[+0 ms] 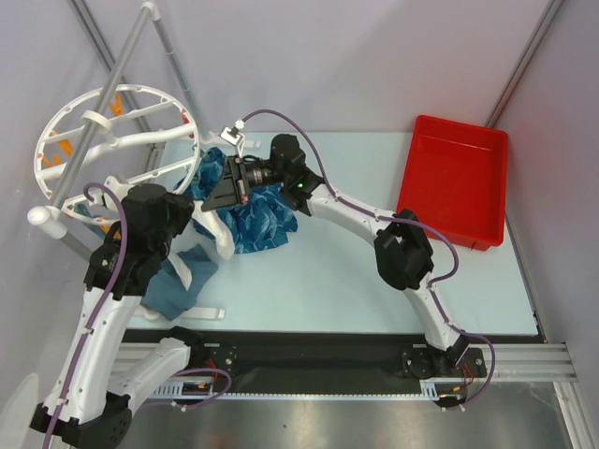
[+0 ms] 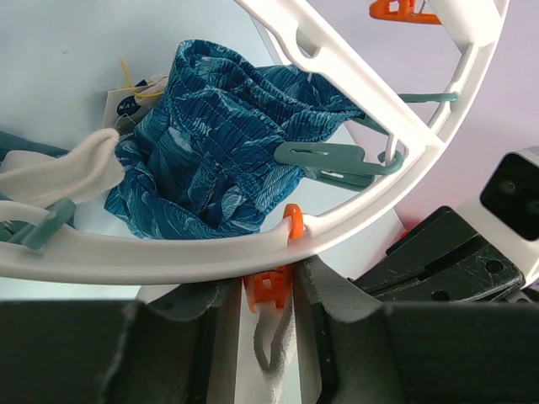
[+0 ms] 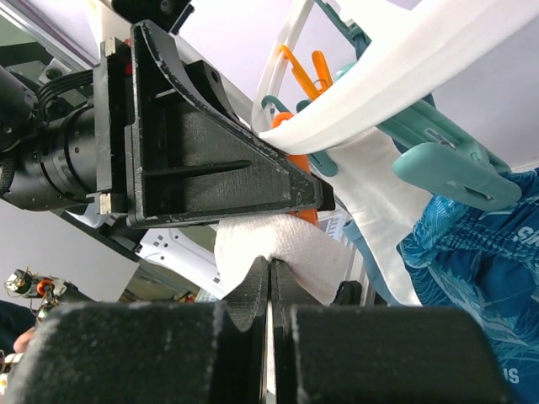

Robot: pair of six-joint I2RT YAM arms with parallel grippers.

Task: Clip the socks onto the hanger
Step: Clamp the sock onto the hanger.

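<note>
DESK: Sock (image 3: pixel 290 244) at the rim of the hanger (image 2: pixel 168 252). Your right gripper (image 3: pixel 269 273) has its fingers pressed flat together on a fold of the white fabric, just below the rim.

FLOOR: Your left gripper (image 2: pixel 268 316) straddles an orange clip (image 2: pixel 269 286) under that rim, with its fingers narrowed onto the clip's two sides. White fabric hangs directly beneath the clip, between the fingers.

DESK: The risk, as we read it, is timing. If you ease the left fingers before the fabric sits inside the clip's mouth, the clip will likely close on nothing.

FLOOR: And if you let go on the right too early, the sock probably drops onto the blue patterned cloth (image 2: pixel 219 143) below.

DESK: The two grippers are also very close together. A sideways nudge could knock them into each other or swing the hanger off line.

FLOOR: A teal clip (image 2: pixel 324 160) hangs just beside the orange one, so a loose edge might snag there.
</note>
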